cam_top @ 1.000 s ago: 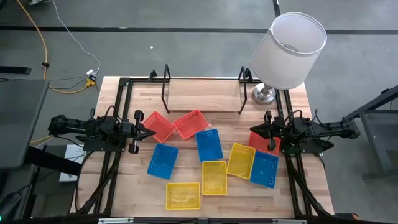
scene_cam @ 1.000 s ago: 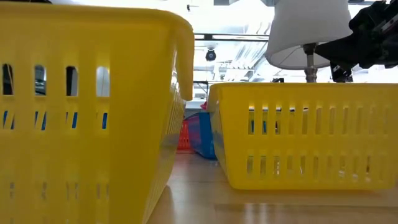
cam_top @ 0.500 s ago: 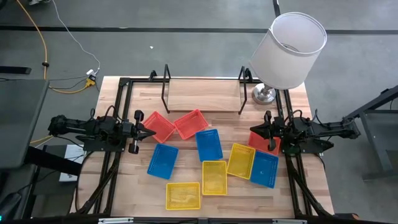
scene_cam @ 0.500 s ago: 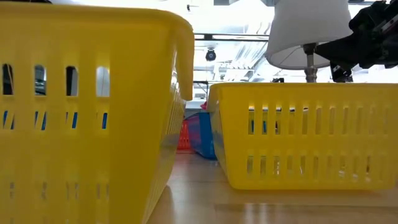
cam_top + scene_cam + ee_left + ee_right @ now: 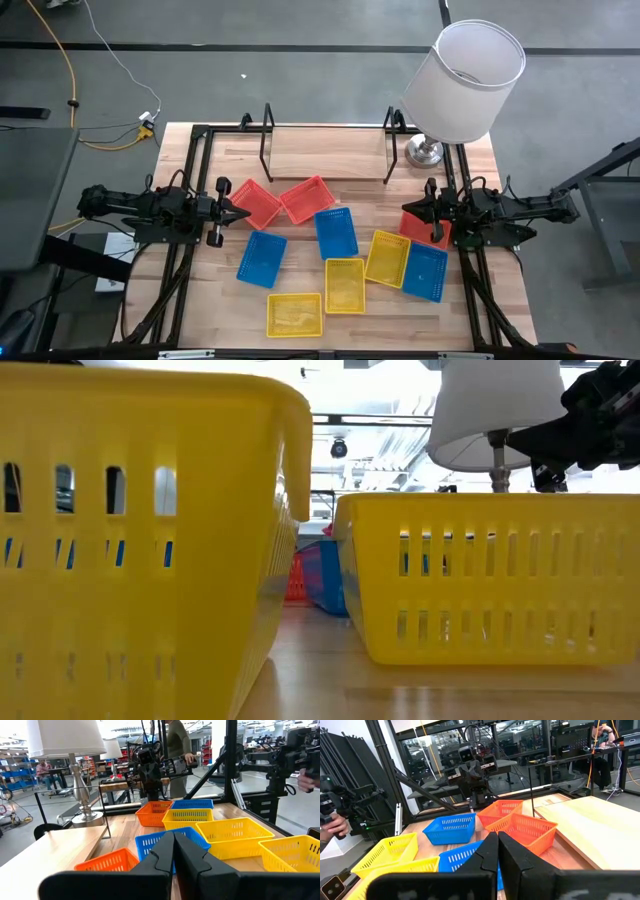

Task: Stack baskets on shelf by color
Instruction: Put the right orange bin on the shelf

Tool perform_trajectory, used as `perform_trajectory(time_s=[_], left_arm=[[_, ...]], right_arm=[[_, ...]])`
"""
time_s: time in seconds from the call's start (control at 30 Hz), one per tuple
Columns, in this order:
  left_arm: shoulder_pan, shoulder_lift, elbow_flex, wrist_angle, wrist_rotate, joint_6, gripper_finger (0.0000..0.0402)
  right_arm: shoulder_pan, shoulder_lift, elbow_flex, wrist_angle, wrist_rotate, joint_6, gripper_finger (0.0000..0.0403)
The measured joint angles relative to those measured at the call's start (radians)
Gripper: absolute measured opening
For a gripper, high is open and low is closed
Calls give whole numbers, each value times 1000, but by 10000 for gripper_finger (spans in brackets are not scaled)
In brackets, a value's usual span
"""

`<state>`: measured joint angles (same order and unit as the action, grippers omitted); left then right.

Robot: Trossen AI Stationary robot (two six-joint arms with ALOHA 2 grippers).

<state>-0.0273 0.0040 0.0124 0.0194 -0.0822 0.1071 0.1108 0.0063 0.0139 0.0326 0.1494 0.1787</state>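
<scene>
Step in hand, by judgement: first pick, nothing yet stacked. Best begun with a red plastic mesh basket (image 5: pixel 252 202) just beside left gripper (image 5: pixel 238 213), gripped by its rim. Low light-wood shelf in black wire frame (image 5: pixel 325 152) far, bare. Left gripper: fingers together, empty. Right gripper (image 5: pixel 412 213): fingers together, empty, over right-side red basket (image 5: pixel 414 228).

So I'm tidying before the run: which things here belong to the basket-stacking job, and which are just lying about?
Job:
red baskets
blue baskets
yellow baskets
shelf

Lying about:
lamp
yellow cable on the floor
</scene>
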Motion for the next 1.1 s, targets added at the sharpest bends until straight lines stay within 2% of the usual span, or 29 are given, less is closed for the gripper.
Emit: perform_trajectory(time_s=[0.17, 0.3, 0.43, 0.5, 0.53, 0.67, 0.77, 0.97, 1.1], left_arm=[[0, 0, 0, 0, 0, 1, 3], [0, 0, 0, 0, 0, 0, 3], [0, 0, 0, 0, 0, 0, 3], [0, 0, 0, 0, 0, 1, 3], [0, 0, 0, 0, 0, 0, 3], [0, 0, 0, 0, 0, 1, 3], [0, 0, 0, 0, 0, -1, 3], [0, 0, 0, 0, 0, 0, 3], [0, 0, 0, 0, 0, -2, 3]], right_arm=[[0, 0, 0, 9, 6, 0, 0], [0, 5, 0, 190, 52, -4, 0], [1, 61, 5, 403, -83, -59, 0], [2, 111, 30, 392, -80, -50, 1], [2, 139, 48, 365, -45, -38, 1], [2, 281, 160, 126, 108, 71, 23], [2, 397, 278, -135, 151, 191, 61], [2, 632, 536, -709, 63, 480, 139], [2, 766, 650, -996, -17, 668, 162]])
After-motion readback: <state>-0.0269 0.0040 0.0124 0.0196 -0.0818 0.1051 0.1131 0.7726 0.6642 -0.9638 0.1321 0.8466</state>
